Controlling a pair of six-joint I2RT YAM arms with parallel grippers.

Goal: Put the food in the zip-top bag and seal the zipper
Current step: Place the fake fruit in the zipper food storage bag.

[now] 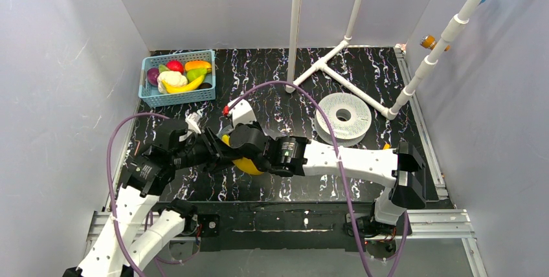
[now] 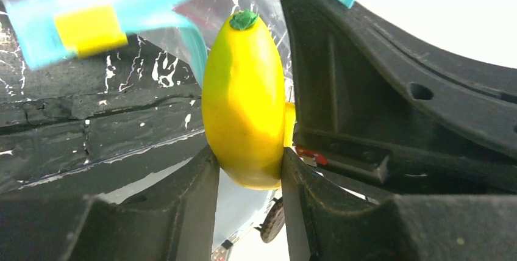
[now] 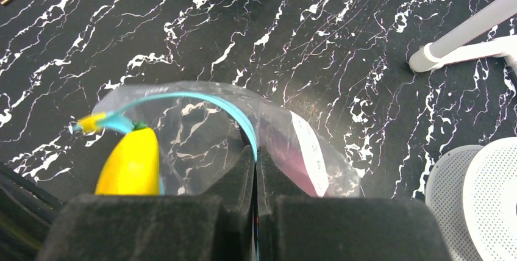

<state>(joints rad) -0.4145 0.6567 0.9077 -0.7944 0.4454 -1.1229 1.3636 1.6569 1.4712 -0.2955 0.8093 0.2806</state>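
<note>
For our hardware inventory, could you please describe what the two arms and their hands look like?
The left arm and right arm share white rounded links joined by black joint housings. The left hand and right hand are matte black, each with two chunky moulded fingers. A purple cable loops from each arm.

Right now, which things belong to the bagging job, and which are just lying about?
Job: yellow toy fruit, zip-top bag, its zipper.
Lying about: white perforated disc, white pipe frame, other food in the basket.

Left pincer [image 2: 247,164] partly closed (gripping) — right pincer [image 3: 256,158] shut; the 2 nearly meet.
</note>
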